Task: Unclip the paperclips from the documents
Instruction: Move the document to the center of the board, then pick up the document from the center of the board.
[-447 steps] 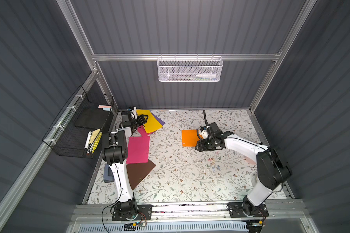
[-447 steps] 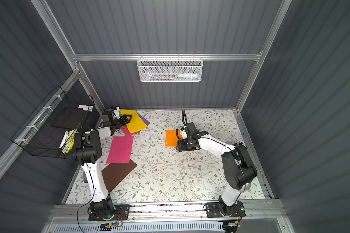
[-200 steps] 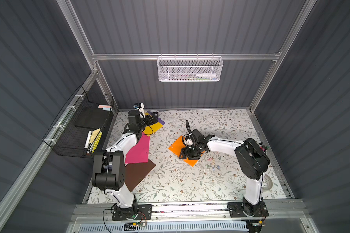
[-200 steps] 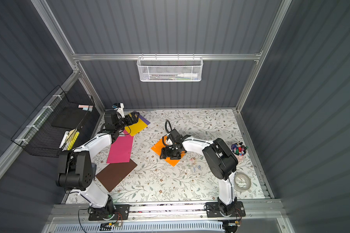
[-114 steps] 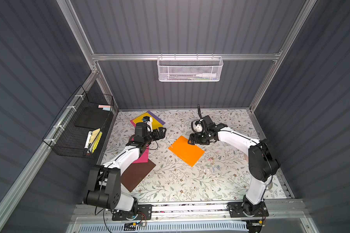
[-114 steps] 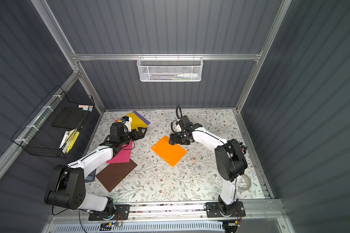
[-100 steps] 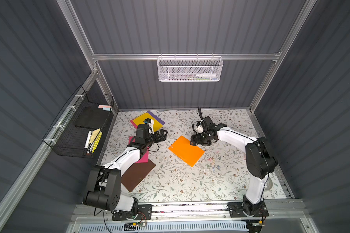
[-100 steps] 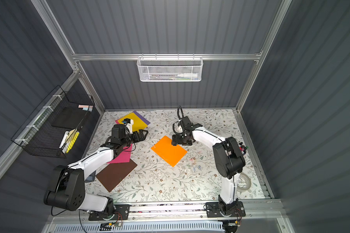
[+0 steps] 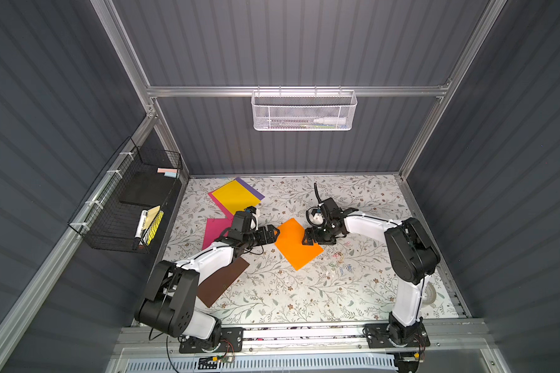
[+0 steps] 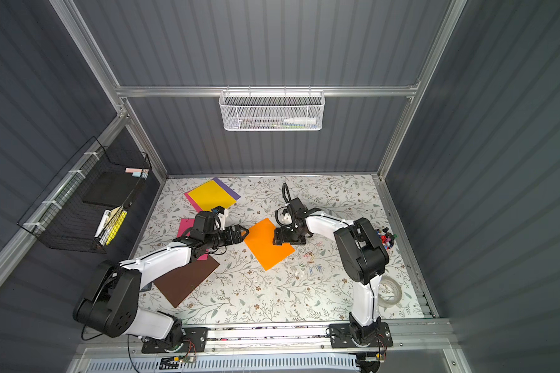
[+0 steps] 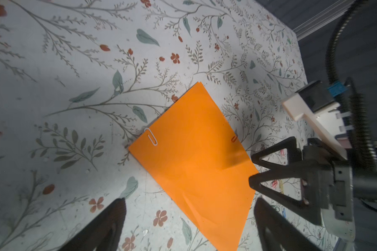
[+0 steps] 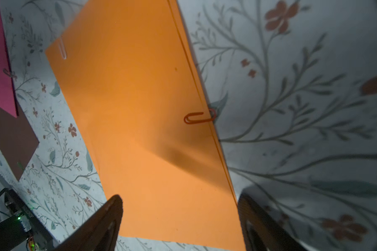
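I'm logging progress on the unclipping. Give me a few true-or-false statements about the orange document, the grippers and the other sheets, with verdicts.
1. Two clips sit on the orange document. True: a white paperclip and an orange paperclip.
2. Both grippers are shut. False: the left gripper and right gripper are open, holding nothing.
3. Some loose paperclips lie on the table beside the orange document. True.
4. The yellow document lies under the purple document. False: it lies on top.
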{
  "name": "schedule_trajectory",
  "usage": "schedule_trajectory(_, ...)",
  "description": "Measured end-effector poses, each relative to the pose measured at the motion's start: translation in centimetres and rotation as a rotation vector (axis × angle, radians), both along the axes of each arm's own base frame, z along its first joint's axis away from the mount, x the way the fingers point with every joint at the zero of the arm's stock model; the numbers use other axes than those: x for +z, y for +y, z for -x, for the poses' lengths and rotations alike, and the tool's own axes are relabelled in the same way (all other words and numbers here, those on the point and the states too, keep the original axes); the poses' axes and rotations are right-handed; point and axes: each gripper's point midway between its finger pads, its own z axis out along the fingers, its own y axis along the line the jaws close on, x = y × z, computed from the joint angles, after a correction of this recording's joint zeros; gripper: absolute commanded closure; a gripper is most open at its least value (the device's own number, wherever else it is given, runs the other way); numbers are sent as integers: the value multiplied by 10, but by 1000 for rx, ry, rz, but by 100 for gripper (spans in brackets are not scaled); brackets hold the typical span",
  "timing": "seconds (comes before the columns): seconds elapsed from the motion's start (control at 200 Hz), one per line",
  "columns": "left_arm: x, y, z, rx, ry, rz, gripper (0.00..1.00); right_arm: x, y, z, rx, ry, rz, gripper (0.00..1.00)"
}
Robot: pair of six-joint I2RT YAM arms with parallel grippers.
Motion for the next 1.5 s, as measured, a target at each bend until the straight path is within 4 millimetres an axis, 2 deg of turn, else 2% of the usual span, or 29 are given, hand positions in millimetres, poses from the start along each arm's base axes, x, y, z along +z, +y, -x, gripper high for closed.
schedule_trajectory(0.2,-42,-5,10,-12,109,-50,17,2,17,27,23,48,-46,15)
schedule_trajectory(0.31,-45,-5,0,-6,98,-65,24,3,14,29,12,58,-34,14)
schedule_trajectory(0.43,-47,-4,-11,11,90,-89,35,12,8,17,-8,51,-17,14)
schedule_trajectory(0.585,-51,-8,-25,-1,84,-116,43,34,15,-29,-20,-15,-42,14)
schedule_trajectory(0.725,-53,-12,-30,-31,69,-135,45,27,19,-53,-14,-17,-38,14)
schedule_trajectory(0.87,-54,-13,-30,-50,61,-151,51,1,24,-50,2,50,-35,14)
schedule_trajectory(0.97,-56,-14,-33,-62,56,-158,56,3,29,-51,5,56,-56,14)
schedule_trajectory(1.446,-58,-18,-40,-90,35,-167,61,7,63,-44,46,85,-186,13)
schedule_trajectory(1.496,-58,-18,-41,-90,35,-168,61,7,66,-43,50,87,-197,15)
